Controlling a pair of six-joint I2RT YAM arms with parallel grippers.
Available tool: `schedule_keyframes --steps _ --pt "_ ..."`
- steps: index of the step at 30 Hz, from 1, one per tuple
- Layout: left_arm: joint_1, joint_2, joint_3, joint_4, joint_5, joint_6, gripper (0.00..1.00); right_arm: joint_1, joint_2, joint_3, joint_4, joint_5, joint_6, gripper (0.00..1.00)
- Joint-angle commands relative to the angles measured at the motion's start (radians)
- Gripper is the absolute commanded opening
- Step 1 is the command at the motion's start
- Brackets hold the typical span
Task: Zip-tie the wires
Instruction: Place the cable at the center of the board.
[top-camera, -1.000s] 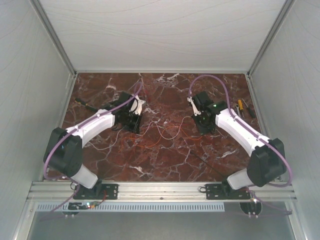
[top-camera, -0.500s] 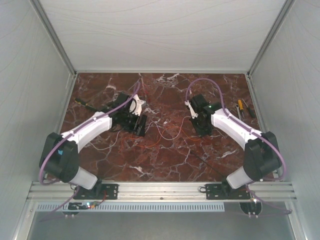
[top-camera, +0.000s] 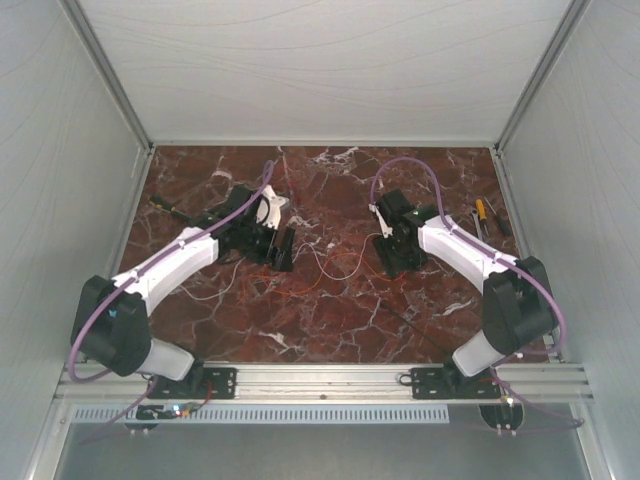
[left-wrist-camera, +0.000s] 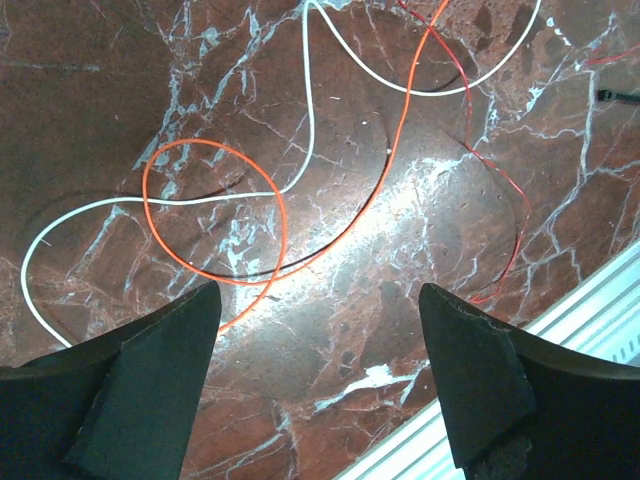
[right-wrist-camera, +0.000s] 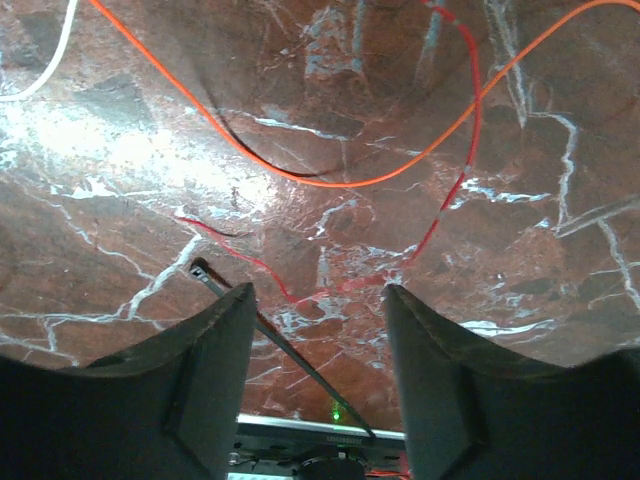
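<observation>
The left gripper (left-wrist-camera: 315, 300) hangs over the left-centre of the surface (top-camera: 330, 180), its jaws spread wide and empty. Below it the wires (left-wrist-camera: 402, 110) sprawl in loose loops across the middle. The right gripper (right-wrist-camera: 318, 295) is parted and holds nothing. The zip tie (right-wrist-camera: 300, 368) lies flat beneath it, running toward the front edge.

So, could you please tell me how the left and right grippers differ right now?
The left gripper has its fingers wide apart; the right gripper has its fingers at a narrower gap. The left gripper hangs over the orange wire loop and the white wire; the right gripper hangs over the red wire and the zip tie. Both are open, hold nothing and point down at the marble table.
</observation>
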Motion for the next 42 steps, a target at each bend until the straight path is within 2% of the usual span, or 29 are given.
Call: schedule_keyframes --steps 1,4,6,7,11,16,22,29,42 --pt "-0.030 -0.050 0.047 0.024 0.006 -0.045 0.80 -0.006 0.008 0.018 0.003 0.075 0.020 0.61" --pt "-0.084 -0.068 0.049 0.014 -0.025 -0.083 0.77 -0.005 0.006 0.034 -0.007 0.134 0.037 0.77" --pt "-0.131 -0.075 0.050 -0.013 -0.041 -0.116 0.74 -0.006 0.001 0.044 -0.015 0.178 0.052 0.95" --pt "-0.160 -0.079 0.047 -0.022 -0.044 -0.131 0.74 -0.007 -0.005 0.048 -0.015 0.200 0.059 0.98" --pt "-0.280 -0.086 0.026 -0.059 -0.064 -0.208 0.71 -0.025 -0.026 0.066 -0.019 0.230 0.100 0.98" --pt "-0.356 -0.094 -0.027 -0.055 -0.061 -0.279 0.69 -0.082 -0.046 0.089 -0.037 0.155 0.182 0.98" --pt "-0.395 -0.089 -0.088 -0.042 -0.018 -0.304 0.61 -0.128 -0.113 0.077 -0.016 0.021 0.272 0.98" --pt "-0.423 -0.053 -0.153 0.043 0.001 -0.358 0.58 -0.131 -0.192 0.029 0.036 -0.080 0.323 0.98" --pt "-0.431 0.085 -0.177 0.227 -0.109 -0.518 0.39 -0.131 -0.261 -0.018 0.063 -0.149 0.320 0.98"
